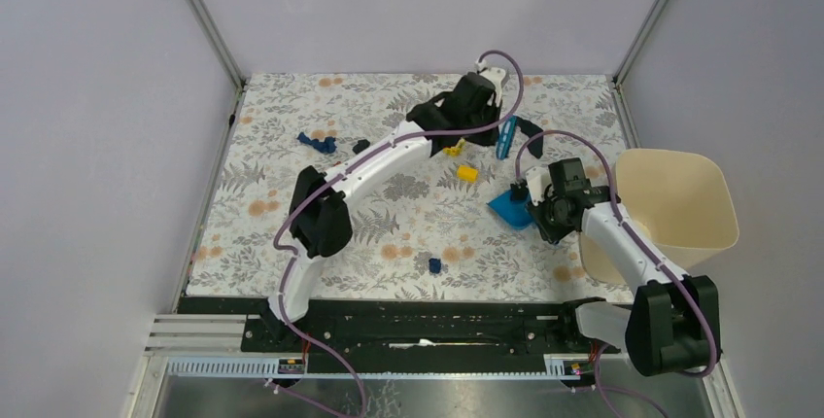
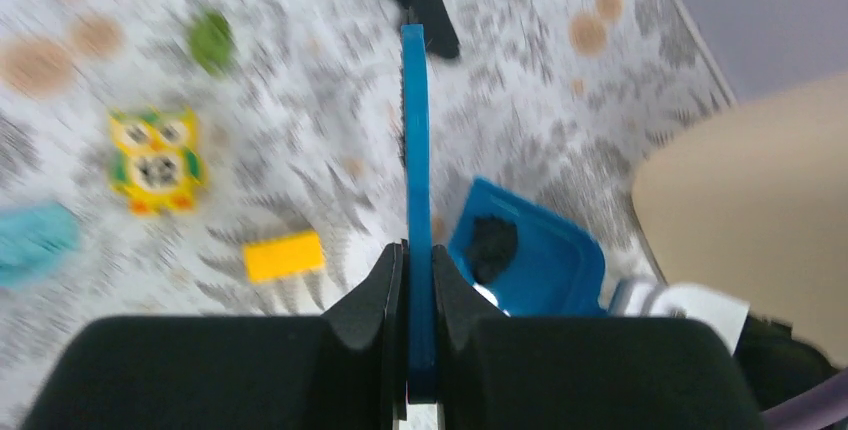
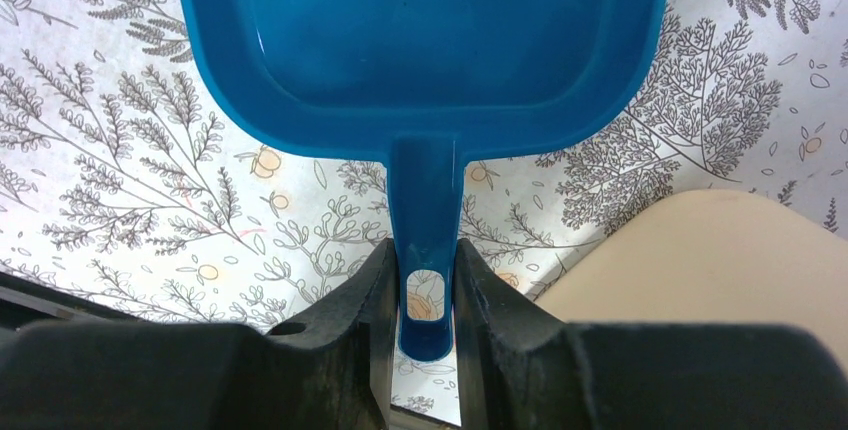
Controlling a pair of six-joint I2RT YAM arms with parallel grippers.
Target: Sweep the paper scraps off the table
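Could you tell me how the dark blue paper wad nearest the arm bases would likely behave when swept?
The dark blue paper wad looks tiny and lumpy, so it is probably light and should skid easily. Its uneven shape suggests it may tumble off-line rather than roll straight. The table cloth lies flat, so snagging seems unlikely.

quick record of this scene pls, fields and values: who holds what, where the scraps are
left gripper: shut on brush handle, bristles pointing away
right gripper: shut on dustpan handle
dustpan place: right side of table, between yellow block and beige bin
paper scraps: dark blue at far left and near middle, green, light cyan; all loose on the cloth
other: owl toy
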